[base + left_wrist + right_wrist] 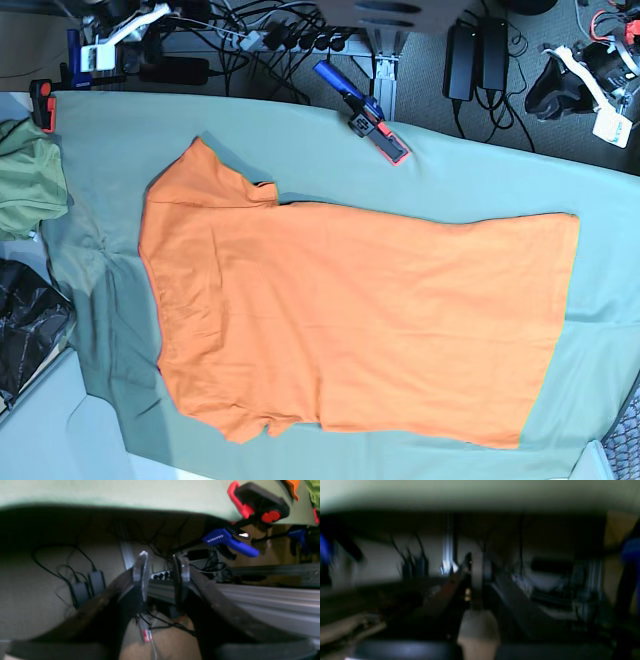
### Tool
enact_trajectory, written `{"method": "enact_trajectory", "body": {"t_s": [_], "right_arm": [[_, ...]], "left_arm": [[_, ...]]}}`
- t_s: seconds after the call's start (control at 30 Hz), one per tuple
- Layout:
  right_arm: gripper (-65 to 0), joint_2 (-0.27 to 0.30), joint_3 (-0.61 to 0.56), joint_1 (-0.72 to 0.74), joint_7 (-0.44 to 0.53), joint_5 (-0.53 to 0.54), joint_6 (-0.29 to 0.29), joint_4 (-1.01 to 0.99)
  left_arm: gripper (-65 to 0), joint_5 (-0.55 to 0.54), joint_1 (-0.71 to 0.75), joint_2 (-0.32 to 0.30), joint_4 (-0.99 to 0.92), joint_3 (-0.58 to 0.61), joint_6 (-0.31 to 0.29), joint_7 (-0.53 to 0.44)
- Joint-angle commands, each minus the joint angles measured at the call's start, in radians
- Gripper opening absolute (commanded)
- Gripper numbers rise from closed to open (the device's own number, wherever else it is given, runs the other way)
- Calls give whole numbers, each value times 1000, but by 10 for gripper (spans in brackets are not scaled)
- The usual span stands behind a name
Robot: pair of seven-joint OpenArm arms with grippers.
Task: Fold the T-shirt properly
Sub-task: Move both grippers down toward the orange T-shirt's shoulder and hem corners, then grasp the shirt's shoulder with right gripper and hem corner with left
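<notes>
The orange T-shirt (350, 320) lies spread flat on the grey-green table cloth (480, 170), collar end to the left and hem to the right. Both arms are pulled back beyond the table's far edge, apart from the shirt. My left gripper (161, 565) is open and empty, hanging past the table edge over the floor; it shows at the base view's top right (585, 75). A sliver of the T-shirt (292, 487) shows at the left wrist view's top right. My right gripper (477, 567) is blurred, its fingers look pressed together and hold nothing; its arm (115, 35) is at top left.
A blue and red clamp (362, 112) grips the cloth's far edge and also shows in the left wrist view (230, 541). A second red clamp (42, 100) sits at the far left corner. An olive-green garment (25, 175) and a black bag (25, 320) lie at the left. Cables and power bricks (475, 50) lie behind the table.
</notes>
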Motion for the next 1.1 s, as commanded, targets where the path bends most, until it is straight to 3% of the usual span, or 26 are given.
{"method": "enact_trajectory", "body": {"t_s": [0.0,0.07,0.1,0.23,0.3,0.37,0.57,0.73,1.07], "right_arm": [[-650,13,31,-7,2,28,44,38],[-650,8,74,14,-24,65,44,84],[-615,6,93,33,-41,82,44,98],[-355,-9,152,132,-71,124,31,101],[-290,-21,154,190,-71,122,-15,88],[-289,-40,154,257,-72,118,-48,58],[-289,-101,132,421,-120,123,-47,-66],[-289,-151,126,520,-148,138,-47,-171],[-290,-192,104,553,-187,133,-43,-180]], "left_arm": [[-413,-17,6,-18,17,-8,-13,-18],[-348,-17,6,-31,17,-8,-13,-18],[-324,-17,6,-36,17,-8,-13,-18],[-315,-18,3,-62,17,-11,-13,-34],[-315,-18,-5,-81,17,-11,-13,-48],[-315,-18,-26,-99,17,-11,-13,-47],[-314,-17,-117,-156,11,-11,-13,-32],[-230,-17,-217,-178,-55,-11,-13,-41],[-228,-17,-463,-180,-296,-11,-13,-42]]}}
